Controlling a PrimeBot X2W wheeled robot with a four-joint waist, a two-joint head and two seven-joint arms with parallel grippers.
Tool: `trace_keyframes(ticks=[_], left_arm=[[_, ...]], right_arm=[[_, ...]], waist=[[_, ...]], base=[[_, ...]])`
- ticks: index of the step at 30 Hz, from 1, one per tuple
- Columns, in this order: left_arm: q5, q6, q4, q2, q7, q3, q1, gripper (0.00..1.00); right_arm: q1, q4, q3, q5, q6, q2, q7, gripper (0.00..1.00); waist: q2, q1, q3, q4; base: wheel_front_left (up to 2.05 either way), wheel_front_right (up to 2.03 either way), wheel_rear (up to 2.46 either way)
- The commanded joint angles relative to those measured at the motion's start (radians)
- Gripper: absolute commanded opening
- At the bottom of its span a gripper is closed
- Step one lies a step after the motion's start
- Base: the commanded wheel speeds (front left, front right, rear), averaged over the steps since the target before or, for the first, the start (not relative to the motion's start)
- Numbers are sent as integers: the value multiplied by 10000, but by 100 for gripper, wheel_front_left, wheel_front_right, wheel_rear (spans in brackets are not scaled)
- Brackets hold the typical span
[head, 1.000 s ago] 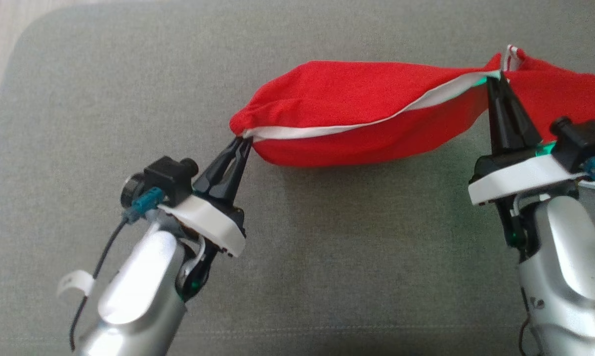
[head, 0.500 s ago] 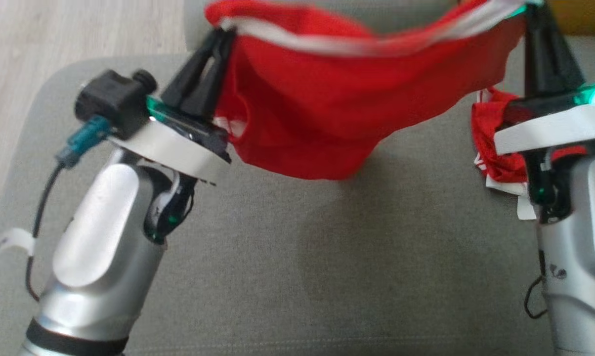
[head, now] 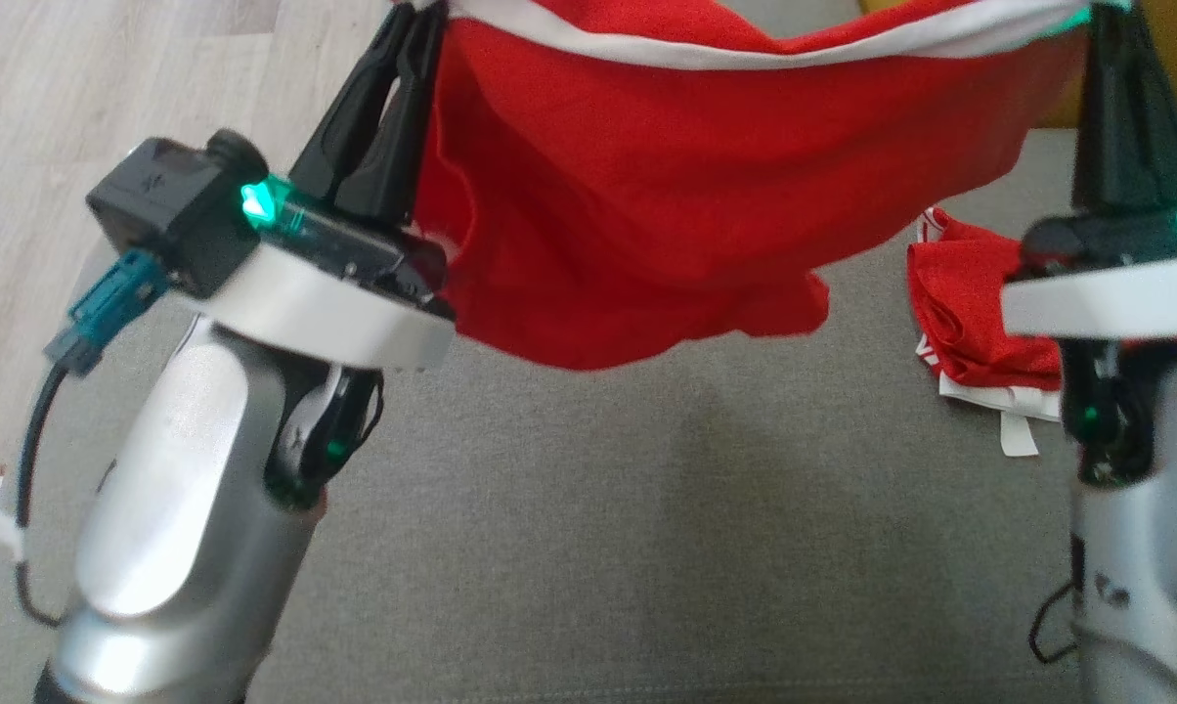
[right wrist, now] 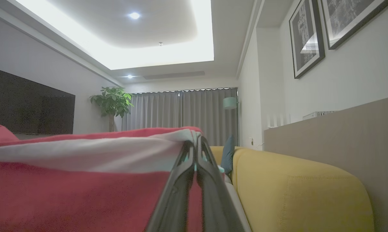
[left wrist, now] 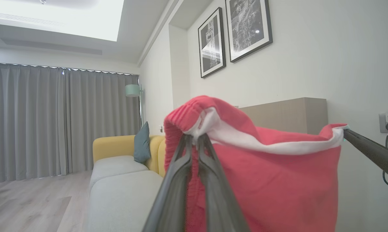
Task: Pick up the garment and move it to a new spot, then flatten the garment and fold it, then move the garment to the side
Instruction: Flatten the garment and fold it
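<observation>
All lifted, L pincer [head: 420,14], R pincer [head: 1112,16], garment [head: 696,176]

Head view downward; wrist views level, sharing garment [left wrist: 271,187].

Base here is a grey fabric cushion [head: 588,548], with pale wood floor [head: 109,78] past its left edge. Near the right edge a crumpled red bundle [head: 980,323] with white trim seems to rest on it.
</observation>
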Motion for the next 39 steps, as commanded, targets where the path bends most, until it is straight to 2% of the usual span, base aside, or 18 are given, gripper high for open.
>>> trace_keyframes(ticks=[1,8,12,15,18,22,26,29,33,39], left_arm=[[-56,52,-430,367,81,474,-358,0],[-251,261,-1715,761,826,734,-209,0],[-364,93,-1560,930,1256,698,-607,0],[-611,-195,-963,1033,1582,747,-1280,0],[-732,-554,33,1228,1742,871,-2402,0],[-611,-935,1770,1455,1526,872,-4433,0],[-290,-1069,3727,1490,708,956,-6766,0],[-88,-1092,5104,1346,-211,1046,-8056,0],[-188,-1136,6602,958,-1130,1063,-8686,0],[-310,-1202,7676,501,-1515,791,-8094,0]], right_arm=[[-224,-482,124,-79,35,134,90,0],[386,-1963,-20,-199,35,202,920,0],[-9,-1889,-67,-85,35,209,1407,0],[-953,-1329,-64,259,35,211,1708,0],[-2481,-193,-84,690,35,212,1848,0],[-5166,1991,66,216,35,212,1426,0],[-7950,4150,87,-454,35,213,239,0],[-9437,5593,-94,-666,35,213,-712,0],[-10133,7455,20,-330,35,213,-1547,0],[-9689,9296,835,156,35,213,-2003,0]], waist=[[-1,1,-3,-5],[-1,1,188,-121],[-1,1,563,-239],[-1,1,1196,-373],[-1,1,2009,-528],[-1,1,3167,-678],[-1,1,4179,-696],[-1,1,4655,-642],[-1,1,5093,-532],[-1,1,5525,-296]], base=[[0,0,0],[0,0,0],[0,0,0],[0,0,0],[0,0,0],[0,0,0],[0,0,0],[0,0,0],[0,0,0],[0,0,0]])
